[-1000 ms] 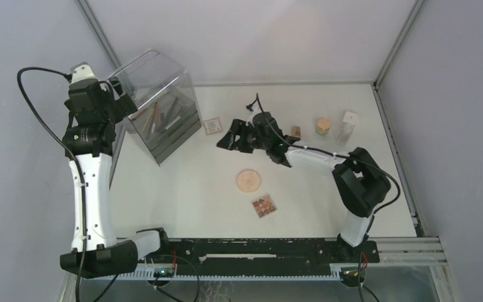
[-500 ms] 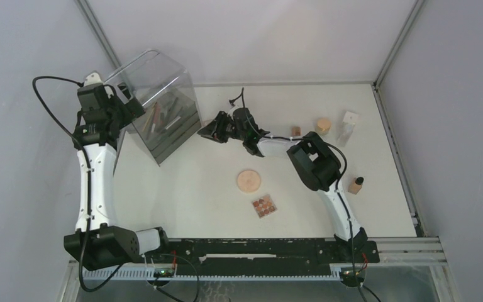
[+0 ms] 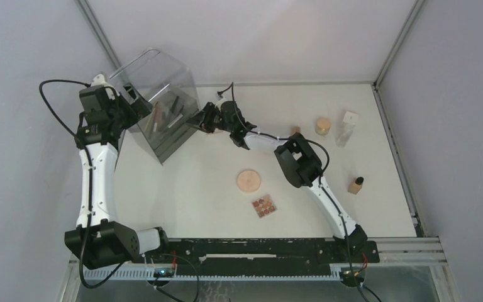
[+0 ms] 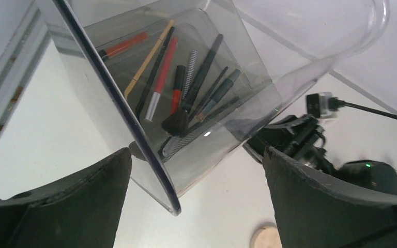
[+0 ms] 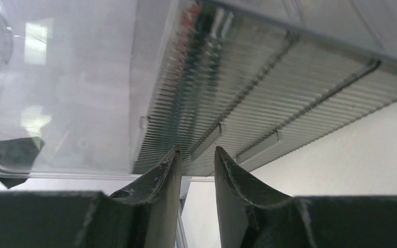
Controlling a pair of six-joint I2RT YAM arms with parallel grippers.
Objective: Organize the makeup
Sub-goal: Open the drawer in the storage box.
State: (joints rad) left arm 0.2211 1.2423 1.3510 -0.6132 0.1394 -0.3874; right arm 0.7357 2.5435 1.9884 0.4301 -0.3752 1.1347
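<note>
The right gripper [image 5: 196, 155] was narrowed to a slit at a drawer handle [image 5: 207, 143] of the clear organizer [image 5: 82, 77]; whether it gripped was unclear. The left gripper [image 4: 196, 154] gaped wide, empty, straddling the organizer's wall. Brushes and pencils [image 4: 186, 77] lay inside, upper centre.

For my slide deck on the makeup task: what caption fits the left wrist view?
Open left gripper facing the clear organizer, black brushes and red pencils lying loose inside.
</note>
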